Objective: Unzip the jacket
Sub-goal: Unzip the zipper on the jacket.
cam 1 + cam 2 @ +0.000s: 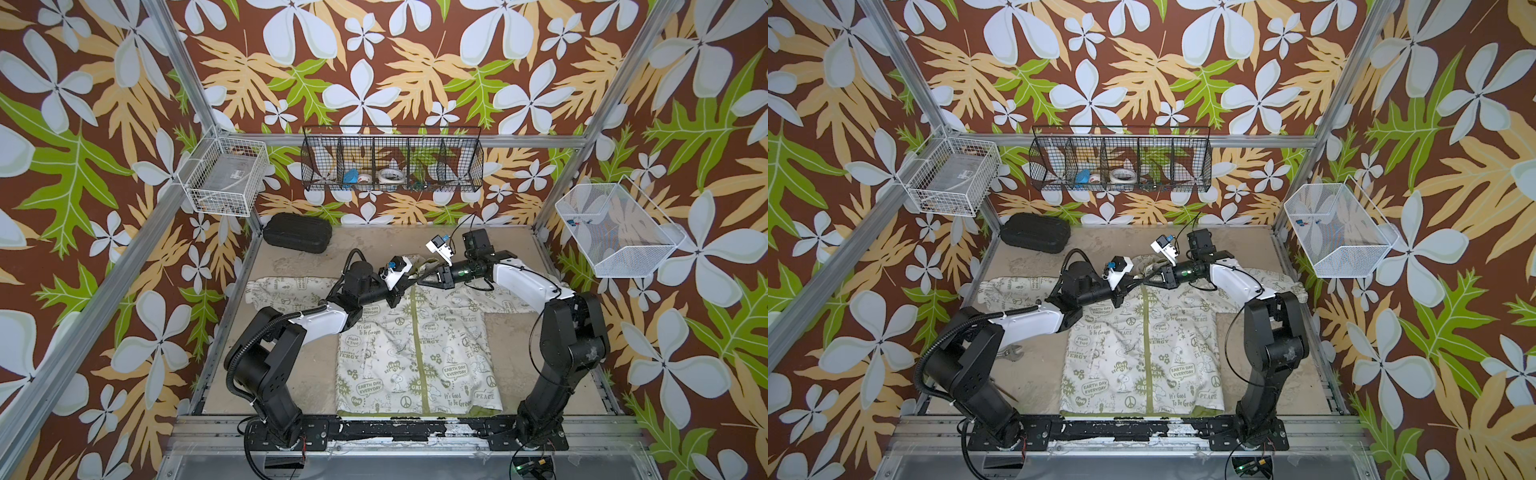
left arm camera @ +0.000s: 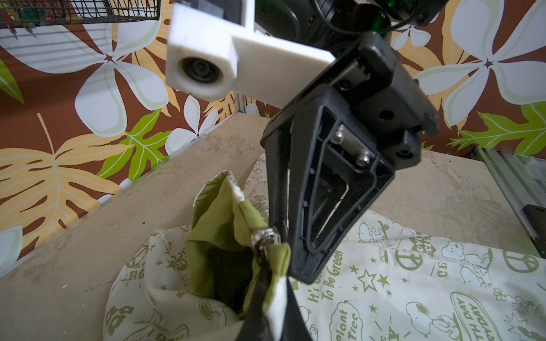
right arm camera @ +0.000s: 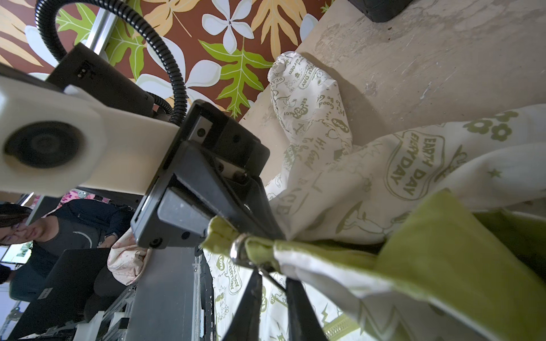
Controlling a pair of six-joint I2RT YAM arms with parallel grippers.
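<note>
Right wrist view is cutting off the right gripper [image 3: 271, 276] at the frame edge; its dark tapered fingers [image 3: 251, 298] are standing narrowly apart around the thin pull of the metal zipper slider [image 3: 240, 251], and a firm pinch is impossible to confirm. Beyond, the left gripper [image 3: 227, 226] is clamping the bunched olive collar [image 3: 220, 233] of the jacket [image 1: 419, 357], which is lying flat, printed cloth, on the scuffed beige table [image 1: 307, 374]; arms [image 1: 523, 278] are hiding its neckline in both top views.

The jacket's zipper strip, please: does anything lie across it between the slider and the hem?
Nothing visible does: below the metal slider, the olive-green zipper strip runs uncovered down the cream-white printed jacket to its hem.
</note>
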